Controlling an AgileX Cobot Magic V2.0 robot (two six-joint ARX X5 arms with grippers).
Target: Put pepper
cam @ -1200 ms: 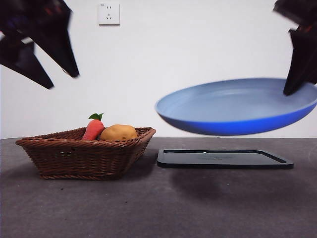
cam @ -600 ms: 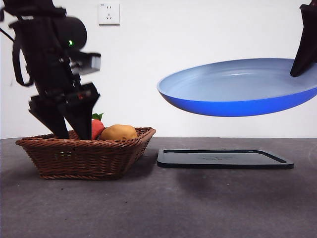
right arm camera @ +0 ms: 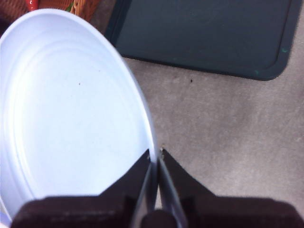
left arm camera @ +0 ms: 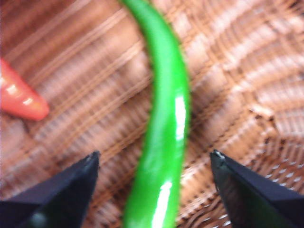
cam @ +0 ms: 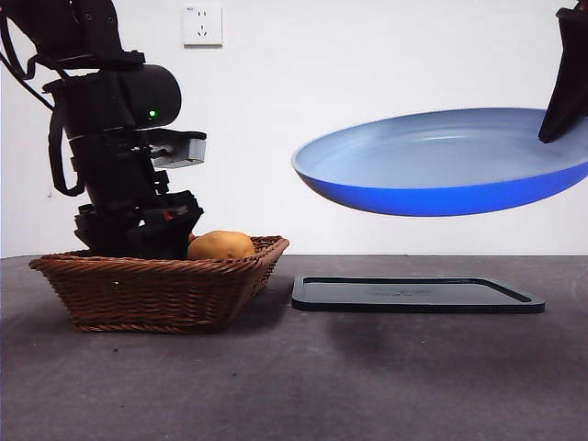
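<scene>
The pepper (left arm camera: 164,133), long, glossy and green, lies on the woven floor of the wicker basket (cam: 156,285). My left gripper (left arm camera: 154,166) is down inside the basket, open, with one jaw on each side of the pepper and not touching it. In the front view the pepper is hidden behind the basket wall and the left arm (cam: 124,138). My right gripper (right arm camera: 155,154) is shut on the rim of the blue plate (cam: 441,165), holding it tilted in the air above the black tray (cam: 413,294).
A carrot tip (left arm camera: 21,97) lies in the basket beside the pepper. A yellow-brown potato (cam: 220,245) sits at the basket's right end. The black tray (right arm camera: 204,33) rests flat on the grey table, right of the basket.
The left arm came down from the upper left into the basket, and its jaws now straddle the pepper. The plate rose slightly a second ago and has since held still.
</scene>
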